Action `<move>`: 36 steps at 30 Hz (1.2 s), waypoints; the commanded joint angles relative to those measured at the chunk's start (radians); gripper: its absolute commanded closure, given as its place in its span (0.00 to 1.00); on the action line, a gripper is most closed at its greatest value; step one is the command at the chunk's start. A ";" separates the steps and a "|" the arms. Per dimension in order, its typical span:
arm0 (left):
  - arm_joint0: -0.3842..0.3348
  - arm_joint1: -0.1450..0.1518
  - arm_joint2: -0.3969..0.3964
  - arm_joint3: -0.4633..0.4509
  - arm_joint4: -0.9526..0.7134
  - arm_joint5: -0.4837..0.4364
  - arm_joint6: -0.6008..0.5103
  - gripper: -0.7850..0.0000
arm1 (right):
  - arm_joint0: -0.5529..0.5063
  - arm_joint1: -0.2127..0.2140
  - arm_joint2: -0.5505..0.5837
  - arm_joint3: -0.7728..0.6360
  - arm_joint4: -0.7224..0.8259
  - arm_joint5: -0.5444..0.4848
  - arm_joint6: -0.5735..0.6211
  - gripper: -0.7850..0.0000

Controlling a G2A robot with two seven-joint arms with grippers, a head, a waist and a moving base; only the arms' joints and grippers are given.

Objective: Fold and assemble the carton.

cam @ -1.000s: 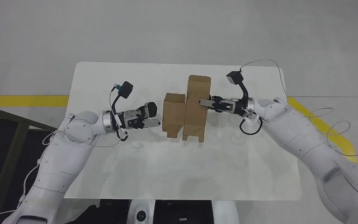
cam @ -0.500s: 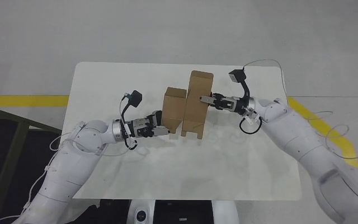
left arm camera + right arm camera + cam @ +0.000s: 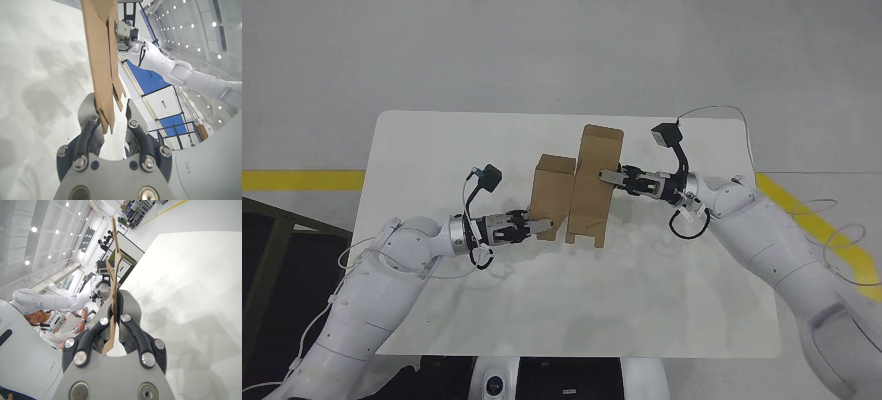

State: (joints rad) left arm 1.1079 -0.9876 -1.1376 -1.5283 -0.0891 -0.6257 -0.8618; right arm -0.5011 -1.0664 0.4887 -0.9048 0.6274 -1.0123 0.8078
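1. From above, the brown carton sits upright over the bench, between the left claw and the right claw.
2. The left wrist view shows the left claw spread apart, with a carton corner inside touching one finger.
3. The right wrist view shows the right claw pinched tight on the carton's edge.

Carton: one, brown cardboard, over the table's far half, midway between its left and right edges.
Carton panels seen from above: two, a shorter panel towards the left edge and a taller panel touching it.
Table: one, white.
Grippers: two, the left gripper and the right gripper.
Grippers clamped on the carton: one, the right.
Yellow floor stripes: two stretches, one off each side edge.
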 commanded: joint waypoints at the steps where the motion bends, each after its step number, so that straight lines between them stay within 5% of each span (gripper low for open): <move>1: -0.001 0.000 0.000 0.002 -0.002 0.006 -0.002 1.00 | -0.001 0.000 0.002 -0.001 -0.003 0.000 0.000 1.00; 6: -0.004 -0.001 0.003 0.008 -0.017 0.042 -0.009 1.00 | -0.005 -0.001 0.004 -0.017 -0.005 0.000 0.000 1.00; 7: -0.005 -0.001 0.004 0.009 -0.023 0.048 -0.011 1.00 | -0.006 -0.001 0.002 -0.022 -0.003 0.002 0.002 0.81; 8: -0.005 -0.001 0.004 0.010 -0.028 0.054 -0.013 1.00 | -0.006 -0.001 0.003 -0.022 0.000 0.002 0.002 0.00; 20: -0.062 0.005 -0.033 0.056 -0.099 0.093 -0.101 1.00 | -0.033 0.018 0.060 0.002 -0.061 0.000 0.000 0.00; 27: -0.139 0.017 -0.062 0.137 -0.253 0.024 -0.352 1.00 | -0.039 0.055 0.080 -0.017 -0.163 0.000 0.000 0.00; 36: -0.212 0.075 0.039 0.089 -0.258 0.141 -0.474 1.00 | -0.009 0.109 0.004 -0.086 -0.143 0.007 0.007 0.00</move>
State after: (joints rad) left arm 0.9021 -0.9191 -1.1090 -1.4311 -0.3399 -0.4953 -1.3257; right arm -0.5142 -0.9610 0.5017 -0.9862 0.4806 -1.0034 0.8169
